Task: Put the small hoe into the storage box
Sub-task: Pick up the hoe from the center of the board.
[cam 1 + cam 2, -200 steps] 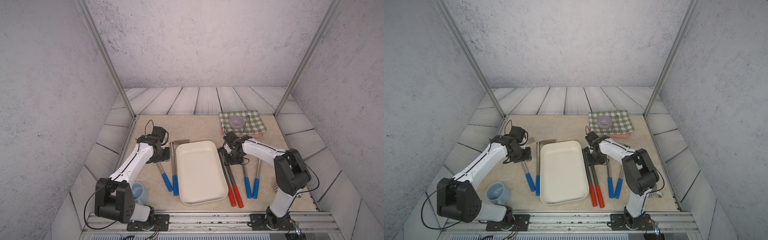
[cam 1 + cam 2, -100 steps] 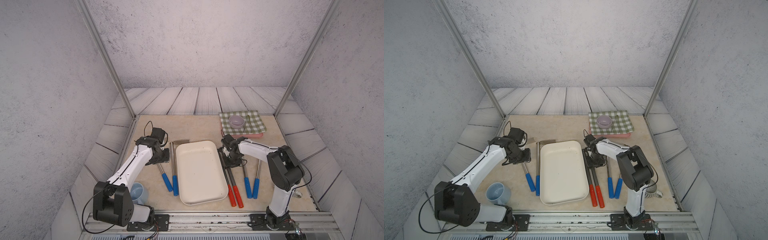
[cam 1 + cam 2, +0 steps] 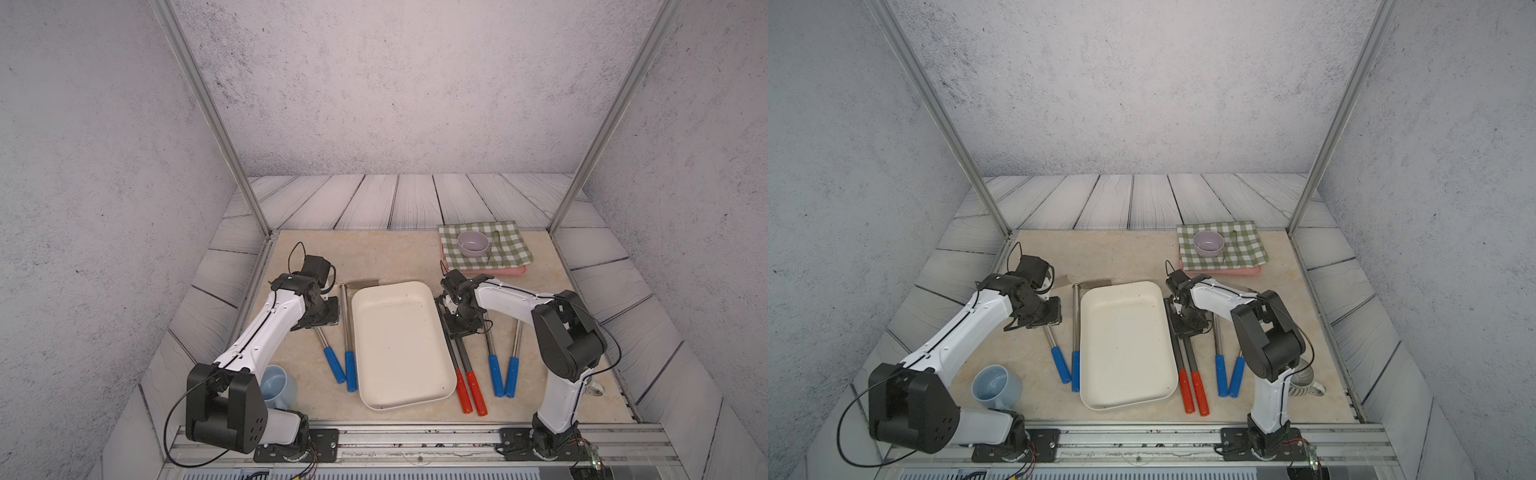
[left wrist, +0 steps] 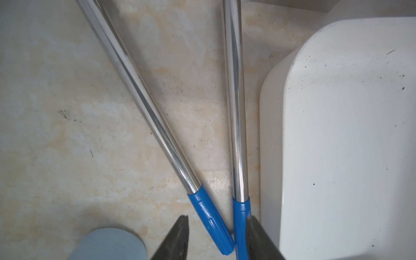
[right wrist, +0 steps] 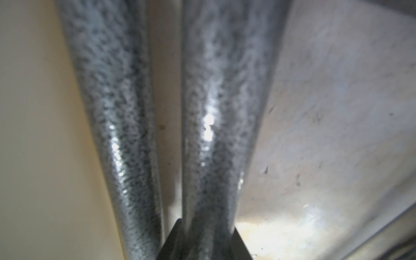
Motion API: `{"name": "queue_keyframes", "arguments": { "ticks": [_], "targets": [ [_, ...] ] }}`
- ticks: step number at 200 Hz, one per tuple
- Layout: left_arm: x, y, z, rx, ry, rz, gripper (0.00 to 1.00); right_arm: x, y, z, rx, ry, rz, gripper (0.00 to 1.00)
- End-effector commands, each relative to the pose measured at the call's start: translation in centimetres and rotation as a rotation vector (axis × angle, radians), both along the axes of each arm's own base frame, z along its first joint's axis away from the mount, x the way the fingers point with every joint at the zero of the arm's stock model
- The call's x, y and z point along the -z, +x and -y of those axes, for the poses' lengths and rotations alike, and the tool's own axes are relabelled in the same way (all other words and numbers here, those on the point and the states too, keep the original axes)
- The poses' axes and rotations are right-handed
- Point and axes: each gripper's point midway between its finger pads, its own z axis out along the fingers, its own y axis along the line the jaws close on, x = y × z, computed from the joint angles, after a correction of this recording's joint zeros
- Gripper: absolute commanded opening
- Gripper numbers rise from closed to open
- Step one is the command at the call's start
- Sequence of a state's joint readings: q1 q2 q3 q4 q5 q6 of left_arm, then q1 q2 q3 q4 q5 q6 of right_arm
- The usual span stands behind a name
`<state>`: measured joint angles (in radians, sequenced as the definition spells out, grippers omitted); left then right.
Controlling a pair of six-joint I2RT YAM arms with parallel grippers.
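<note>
Right wrist: closing around small hoe (image 5: pixel 213 112) via right gripper (image 5: pixel 206 238); might drag neighbouring shaft (image 5: pixel 112 112), lying just beside

Reaching far from bases on the near rail, forearms angled inward. Hovering low with the left gripper (image 3: pixel 327 317), parted. Closing around a dark shaft (image 5: pixel 211 112) with the right gripper (image 3: pixel 460 328), wrist bent down.

I get both top views from one head mounted high at the front, angled steeply down over the whole worktop (image 3: pixel 386 257) toward the rear wall (image 3: pixel 395 104); they share nearly the same scene. The left wrist view sits close above the worktop, facing along two blue-handled tools (image 4: pixel 144 96) beside the storage box (image 4: pixel 337 135). The right wrist view is closer still, blurred, along two dark shafts (image 5: pixel 213 112).
</note>
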<state>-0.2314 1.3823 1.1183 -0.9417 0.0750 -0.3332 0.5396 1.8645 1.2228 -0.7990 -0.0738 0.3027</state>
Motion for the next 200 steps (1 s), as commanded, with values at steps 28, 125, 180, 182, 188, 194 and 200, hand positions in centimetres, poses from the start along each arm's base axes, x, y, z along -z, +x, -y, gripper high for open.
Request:
{"name": "queue_keyframes", "arguments": {
  "ticks": [28,125,180,182,188,194,200],
  "targets": [
    [-0.6,-0.3,-0.2,0.002,0.01,0.006,0.45,0.3,-0.3,0.8,-0.017,-0.049,-0.013,0.27],
    [-1.3,-0.7,-1.0,0.004,0.051,0.016,0.45,-4.2,0.0,0.3,-0.001,-0.005,0.034,0.11],
    [-2.2,-0.9,-1.3,0.009,0.062,0.035,0.45,-10.6,-0.8,0.8,0.017,0.009,0.05,0.02],
    [-2.2,-0.9,-1.3,0.009,0.063,0.034,0.45,-10.8,-0.9,0.8,0.019,0.009,0.048,0.01],
    [-2.3,-0.9,-1.3,0.009,0.062,0.039,0.45,-11.6,-1.1,0.9,0.023,0.011,0.049,0.01],
    [-2.4,-0.9,-1.3,0.009,0.059,0.04,0.45,-12.5,-1.4,0.9,0.029,0.015,0.049,0.0],
    [-2.5,-1.0,-1.2,0.01,0.058,0.04,0.45,-13.4,-1.5,1.0,0.039,0.023,0.053,0.0]
  ]
}}
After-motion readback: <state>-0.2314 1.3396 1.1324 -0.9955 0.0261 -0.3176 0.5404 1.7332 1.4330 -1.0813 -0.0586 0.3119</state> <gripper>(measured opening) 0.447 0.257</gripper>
